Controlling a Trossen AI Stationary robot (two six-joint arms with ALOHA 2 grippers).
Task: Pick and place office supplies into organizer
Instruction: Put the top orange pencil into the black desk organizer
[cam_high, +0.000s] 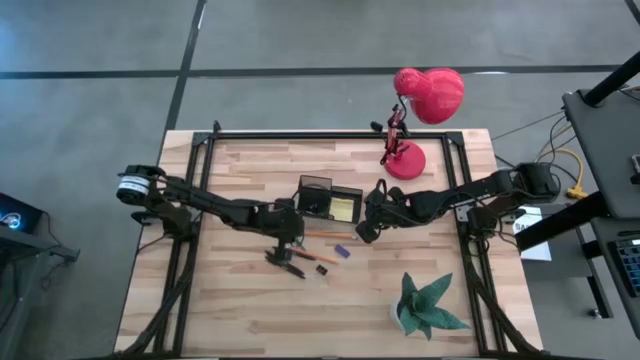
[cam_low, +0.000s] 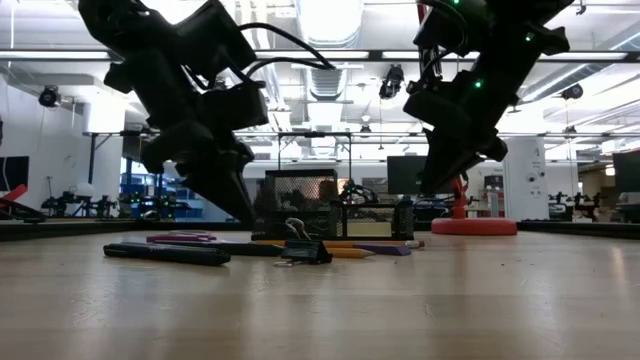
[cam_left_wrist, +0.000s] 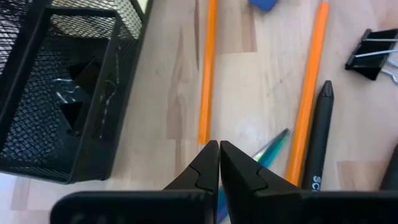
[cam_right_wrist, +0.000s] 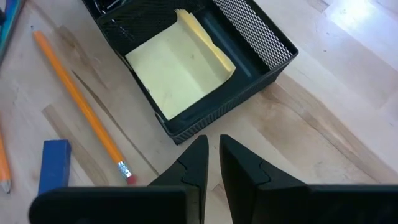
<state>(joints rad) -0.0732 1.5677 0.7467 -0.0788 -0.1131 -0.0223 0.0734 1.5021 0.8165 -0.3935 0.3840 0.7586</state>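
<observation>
The black mesh organizer (cam_high: 328, 196) stands mid-table with a yellow sticky-note pad (cam_right_wrist: 177, 74) lying flat in one compartment and a binder clip (cam_left_wrist: 71, 93) in another. On the wood in front of it lie two orange pencils (cam_left_wrist: 208, 68) (cam_left_wrist: 308, 93), a black pen (cam_left_wrist: 320, 134), a blue eraser (cam_right_wrist: 53, 165), a loose binder clip (cam_left_wrist: 372, 53) and a teal scissor blade (cam_left_wrist: 273, 144). My left gripper (cam_left_wrist: 219, 155) is shut, slanting down just above the pencils. My right gripper (cam_right_wrist: 213, 146) hovers at the organizer's near right corner, shut to a thin gap with nothing in it.
A red desk lamp (cam_high: 420, 110) stands at the far right, its base (cam_low: 473, 227) on the table. A green paper plant (cam_high: 425, 305) sits near the front right. Bare wood lies at the front left.
</observation>
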